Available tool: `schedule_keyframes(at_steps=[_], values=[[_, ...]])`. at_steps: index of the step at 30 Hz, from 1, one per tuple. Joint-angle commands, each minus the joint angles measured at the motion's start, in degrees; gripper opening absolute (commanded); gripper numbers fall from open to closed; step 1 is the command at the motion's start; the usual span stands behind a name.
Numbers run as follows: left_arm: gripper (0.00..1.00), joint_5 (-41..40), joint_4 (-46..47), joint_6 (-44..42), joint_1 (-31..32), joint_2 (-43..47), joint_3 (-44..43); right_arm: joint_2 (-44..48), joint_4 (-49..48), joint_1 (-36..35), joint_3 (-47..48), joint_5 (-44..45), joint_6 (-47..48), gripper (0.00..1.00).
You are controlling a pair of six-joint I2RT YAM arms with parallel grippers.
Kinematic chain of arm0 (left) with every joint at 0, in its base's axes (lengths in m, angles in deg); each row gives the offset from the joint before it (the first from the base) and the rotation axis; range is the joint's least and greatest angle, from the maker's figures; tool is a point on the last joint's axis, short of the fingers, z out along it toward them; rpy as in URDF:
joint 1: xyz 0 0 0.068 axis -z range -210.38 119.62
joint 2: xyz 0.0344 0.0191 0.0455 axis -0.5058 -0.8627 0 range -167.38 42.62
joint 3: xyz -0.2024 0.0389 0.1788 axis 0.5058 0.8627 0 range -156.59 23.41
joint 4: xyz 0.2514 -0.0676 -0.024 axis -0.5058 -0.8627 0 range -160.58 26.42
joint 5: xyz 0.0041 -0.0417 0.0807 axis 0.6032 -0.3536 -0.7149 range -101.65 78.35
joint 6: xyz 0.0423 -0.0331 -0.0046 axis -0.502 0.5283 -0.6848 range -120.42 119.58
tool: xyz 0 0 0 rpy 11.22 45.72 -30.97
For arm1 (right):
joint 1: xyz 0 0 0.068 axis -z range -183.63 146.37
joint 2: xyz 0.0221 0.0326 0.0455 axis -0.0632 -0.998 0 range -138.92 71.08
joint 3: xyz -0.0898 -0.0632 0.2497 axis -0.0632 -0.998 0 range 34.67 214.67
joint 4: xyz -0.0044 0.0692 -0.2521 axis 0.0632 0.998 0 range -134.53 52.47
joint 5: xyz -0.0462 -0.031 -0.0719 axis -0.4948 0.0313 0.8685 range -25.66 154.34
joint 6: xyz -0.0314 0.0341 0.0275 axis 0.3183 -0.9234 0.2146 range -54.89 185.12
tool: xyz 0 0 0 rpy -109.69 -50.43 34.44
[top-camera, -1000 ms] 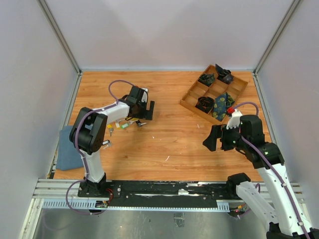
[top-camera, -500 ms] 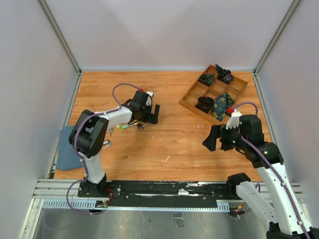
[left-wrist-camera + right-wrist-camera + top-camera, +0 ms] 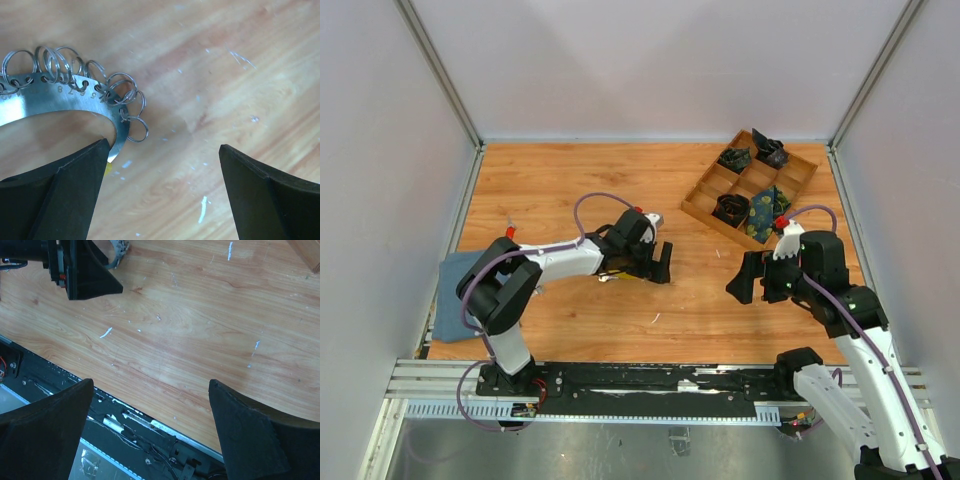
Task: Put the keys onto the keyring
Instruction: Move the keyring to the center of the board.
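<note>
Left hand is wide open and grips nothing. Its two blunt matte-black fingers are spread, with bare scuffed wood showing between them. The keyring lies flat on the bench just beside that hand, at the tip of the finger seen on the left of the left wrist view. It is a flat, curved band of shiny steel with a row of punched holes and small stamped digits. A thin wire split ring is looped through each hole, and the rings overlap in a fan along the outer edge. The band's lower end runs to that fingertip, where a bit of yellow peeks out. Whether they touch, cannot tell. From above, the keyring sits around mid-bench, left of centre, under the front of the left hand. Right hand is also fully spread with rough black fingers and holds nothing. It hangs above the bench on the right, well apart from the keyring. The bench is light orange woodgrain with small white scratches. A wooden compartment tray stands at the far right with dark rolled fabric bundles in its cells. A soft blue cloth lies at the bench's left edge.
</note>
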Motion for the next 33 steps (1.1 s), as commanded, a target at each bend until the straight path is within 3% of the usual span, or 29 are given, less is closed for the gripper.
schedule_keyframes(at_steps=[1,15,26,33], values=[[0.99,2.82,-4.72,5.24,3.52,0.68,2.18,0.33,-0.99,0.70,-0.77,-0.81,-0.25,0.98],[0.99,-3.28,-5.25,13.06,19.74,-0.04,0.21,0.51,0.43,0.68,0.55,0.47,-0.99,0.99],[0.99,-25.99,-13.69,8.76,18.28,15.50,-6.66,0.08,-1.76,0.70,1.04,7.62,-5.99,0.98],[0.98,-26.54,-16.11,8.42,9.97,24.67,-3.22,-3.12,-4.93,0.71,-0.24,8.55,-5.65,0.99]])
